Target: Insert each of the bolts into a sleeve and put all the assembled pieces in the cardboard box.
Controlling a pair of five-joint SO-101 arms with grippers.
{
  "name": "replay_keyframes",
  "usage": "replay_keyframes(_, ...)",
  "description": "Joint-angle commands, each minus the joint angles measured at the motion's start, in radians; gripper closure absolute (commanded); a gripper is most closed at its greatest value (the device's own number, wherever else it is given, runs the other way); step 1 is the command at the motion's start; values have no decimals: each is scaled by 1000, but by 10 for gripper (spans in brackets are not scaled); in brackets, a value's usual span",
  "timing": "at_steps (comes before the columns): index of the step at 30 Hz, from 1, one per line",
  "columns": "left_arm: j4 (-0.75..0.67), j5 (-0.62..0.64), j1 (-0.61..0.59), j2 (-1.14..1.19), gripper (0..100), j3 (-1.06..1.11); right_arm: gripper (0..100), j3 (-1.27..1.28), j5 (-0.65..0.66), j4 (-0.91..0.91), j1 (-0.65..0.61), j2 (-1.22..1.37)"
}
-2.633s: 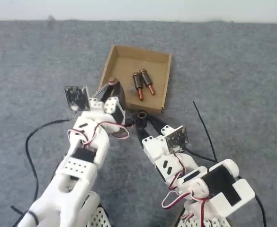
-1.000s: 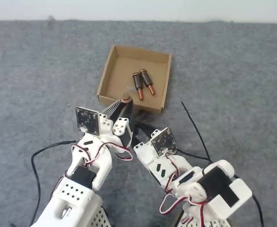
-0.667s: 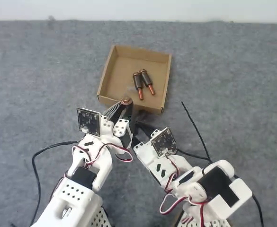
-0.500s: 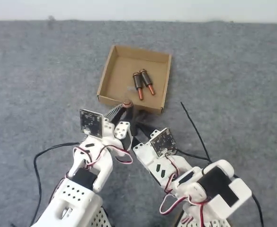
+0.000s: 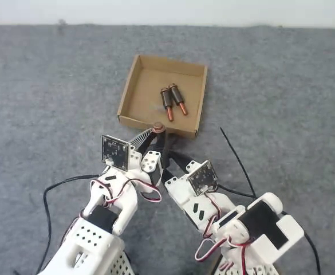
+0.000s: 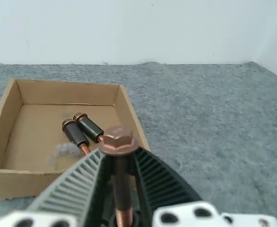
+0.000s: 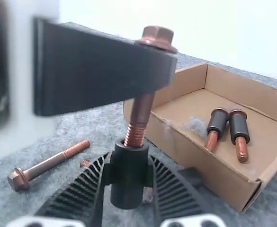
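My left gripper point(image 5: 156, 137) is shut on a copper bolt point(image 6: 117, 142), held upright with its hex head on top, just in front of the cardboard box point(image 5: 147, 94). Right below it my right gripper point(image 7: 129, 165) is shut on a black sleeve point(image 7: 129, 172). The bolt's point(image 7: 145, 94) threaded tip sits in the sleeve's top opening, with most of the shank still outside. Two assembled pieces point(image 5: 167, 102) point(image 5: 177, 98) lie side by side in the box, also visible in the left wrist view point(image 6: 74, 132) point(image 6: 88, 126).
A loose copper bolt point(image 7: 48, 165) lies on the grey carpet beside the right gripper, and the tip of another bolt point(image 7: 84, 163) pokes out behind a finger. The box's front wall point(image 7: 185, 142) stands close behind both grippers. A black cable point(image 5: 239, 160) runs right of the arms.
The left gripper drew back from the box's edge toward the right gripper, carrying the bolt until it stood over the sleeve. The right gripper shifted slightly left.
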Motion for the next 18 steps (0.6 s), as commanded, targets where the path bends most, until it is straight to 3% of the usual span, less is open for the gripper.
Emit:
replay_keyframes(1, 32, -18, 2, 2, 989, 1, 993, -3, 15, -50, 27, -16)
replay_keyframes(10, 74, -54, 3, 2, 989, 1, 993, 35, 14, -263, 87, -16)
replay_keyframes(18, 71, -54, 28, 0, 979, 1, 993, 34, 12, -272, 85, -8)
